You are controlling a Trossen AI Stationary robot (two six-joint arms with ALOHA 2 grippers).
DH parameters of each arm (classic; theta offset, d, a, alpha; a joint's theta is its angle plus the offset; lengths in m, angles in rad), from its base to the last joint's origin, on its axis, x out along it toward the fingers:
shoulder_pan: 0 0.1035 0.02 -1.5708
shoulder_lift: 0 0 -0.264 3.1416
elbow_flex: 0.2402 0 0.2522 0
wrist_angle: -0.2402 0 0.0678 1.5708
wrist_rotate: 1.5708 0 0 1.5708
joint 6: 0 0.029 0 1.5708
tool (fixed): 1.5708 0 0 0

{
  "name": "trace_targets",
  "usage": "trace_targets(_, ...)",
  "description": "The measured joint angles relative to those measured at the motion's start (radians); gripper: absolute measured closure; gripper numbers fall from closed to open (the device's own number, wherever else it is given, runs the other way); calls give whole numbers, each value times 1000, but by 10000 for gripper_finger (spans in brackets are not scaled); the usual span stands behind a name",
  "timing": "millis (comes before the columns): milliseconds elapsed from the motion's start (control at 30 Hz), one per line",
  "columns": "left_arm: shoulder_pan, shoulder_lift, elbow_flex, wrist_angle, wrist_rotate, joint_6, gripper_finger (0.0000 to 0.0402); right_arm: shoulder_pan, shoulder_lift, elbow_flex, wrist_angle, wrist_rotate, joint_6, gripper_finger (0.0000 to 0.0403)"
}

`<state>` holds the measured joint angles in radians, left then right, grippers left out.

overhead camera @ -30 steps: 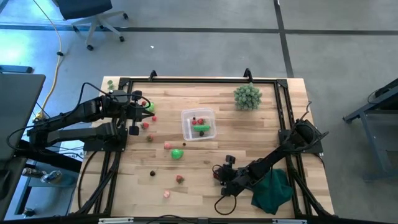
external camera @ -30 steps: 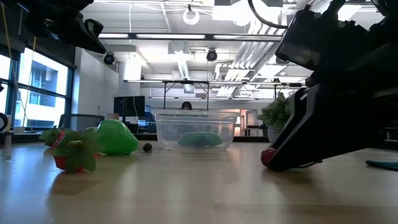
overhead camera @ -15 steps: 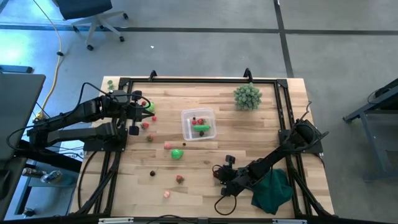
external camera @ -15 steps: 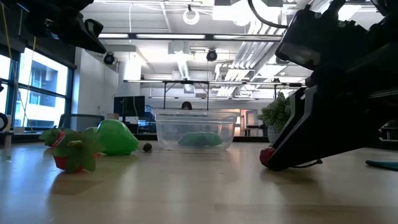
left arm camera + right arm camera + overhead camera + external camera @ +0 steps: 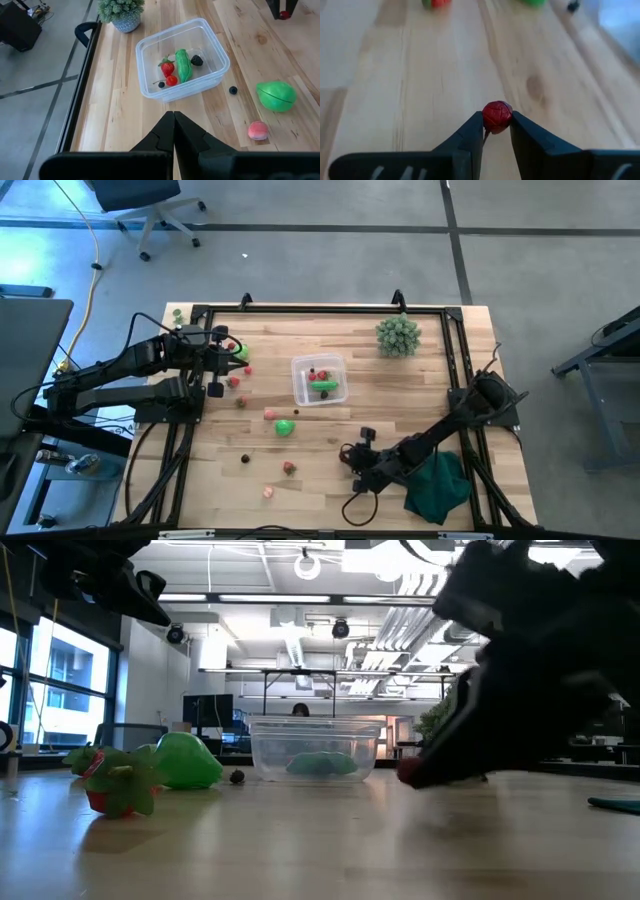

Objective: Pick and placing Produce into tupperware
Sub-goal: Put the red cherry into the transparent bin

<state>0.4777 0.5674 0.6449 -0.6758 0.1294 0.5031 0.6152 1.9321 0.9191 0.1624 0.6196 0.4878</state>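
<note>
With the right tool (image 5: 496,131) clamped on a small red berry (image 5: 496,115) near the surface's front, well apart from the tupperware (image 5: 319,379), risk is the round piece squirting out of the narrow pinch in transit. Left tool (image 5: 174,131) pinched together, empty, beside the tupperware. No readable labels.

Red berry (image 5: 496,116): round, pinched between right gripper (image 5: 496,131) fingertips.
Tupperware (image 5: 182,58): clear, upright, ahead of left gripper (image 5: 174,131).

No readable text or labels.
</note>
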Motion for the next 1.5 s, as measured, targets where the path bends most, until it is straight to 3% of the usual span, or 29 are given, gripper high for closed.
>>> trace_targets(400,0,0,0,0,0,0,401,-87,-153,113,20,122,-380,325)
trace_targets(633,0,0,0,0,0,0,401,-209,-252,206,20,111,-655,325)
trace_targets(733,0,0,0,0,0,0,401,-303,-286,240,1,27,-692,325)
trace_targets(833,0,0,0,0,0,0,401,-422,-294,272,-56,-121,-678,325)
trace_targets(1000,0,0,0,0,0,0,401,-633,-261,299,-149,-470,-516,325)
trace_targets(1133,0,0,0,0,0,0,401,-738,-189,298,-191,-661,-491,325)
trace_targets(1267,0,0,0,0,0,0,401,-784,-94,298,-205,-728,-484,325)
trace_targets(1500,0,0,0,0,0,0,401,-792,3,297,-207,-744,-485,325)
